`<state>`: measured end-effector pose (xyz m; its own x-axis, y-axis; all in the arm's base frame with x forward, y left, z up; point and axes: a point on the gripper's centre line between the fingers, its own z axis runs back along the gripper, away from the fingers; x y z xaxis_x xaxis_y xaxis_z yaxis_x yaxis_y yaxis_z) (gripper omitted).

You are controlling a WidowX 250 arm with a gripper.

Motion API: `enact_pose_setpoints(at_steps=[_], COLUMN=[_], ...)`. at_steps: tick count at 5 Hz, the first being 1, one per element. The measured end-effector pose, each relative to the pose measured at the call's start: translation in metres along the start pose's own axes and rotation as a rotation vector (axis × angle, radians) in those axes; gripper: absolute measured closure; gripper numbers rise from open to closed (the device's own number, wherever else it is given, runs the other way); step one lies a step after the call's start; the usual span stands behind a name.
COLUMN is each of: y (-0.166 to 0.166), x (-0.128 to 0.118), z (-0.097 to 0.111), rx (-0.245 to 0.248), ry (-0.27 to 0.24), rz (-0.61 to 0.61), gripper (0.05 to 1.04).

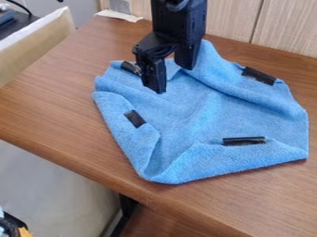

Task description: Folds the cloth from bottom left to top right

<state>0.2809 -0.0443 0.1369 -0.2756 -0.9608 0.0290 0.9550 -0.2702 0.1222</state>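
Blue cloth (pixel 204 106) lies rumpled on the brown wooden table (pixel 55 102), and we see its edges bent inward in several places. Along the near side, a broad flap folds up over the cloth, its lower corner blunt and rounded. On the left edge we find another narrow fold, and toward the top the fabric rises in a soft ridge that slants down to the right. Four black strips sit near the borders: one at the upper left (pixel 130 68), one at the upper right (pixel 259 75), one at the left (pixel 134 118) and one at the lower right (pixel 244 140).

We see the black gripper (pixel 173 78) hanging down from the top edge over the cloth's upper left part. Its two fingers stand apart, with blue fabric visible between them. Behind the table we see a pale wood-grain panel (pixel 285 28).
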Motion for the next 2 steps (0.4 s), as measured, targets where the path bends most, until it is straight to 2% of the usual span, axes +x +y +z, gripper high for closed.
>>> enact_pose_setpoints(at_steps=[1, 2], y=[-0.001, -0.001], x=[0.000, 0.028], z=[-0.008, -0.012], rx=[-0.028, -0.061], ry=[-0.007, -0.033], rz=[0.007, -0.055], gripper=[0.084, 0.084])
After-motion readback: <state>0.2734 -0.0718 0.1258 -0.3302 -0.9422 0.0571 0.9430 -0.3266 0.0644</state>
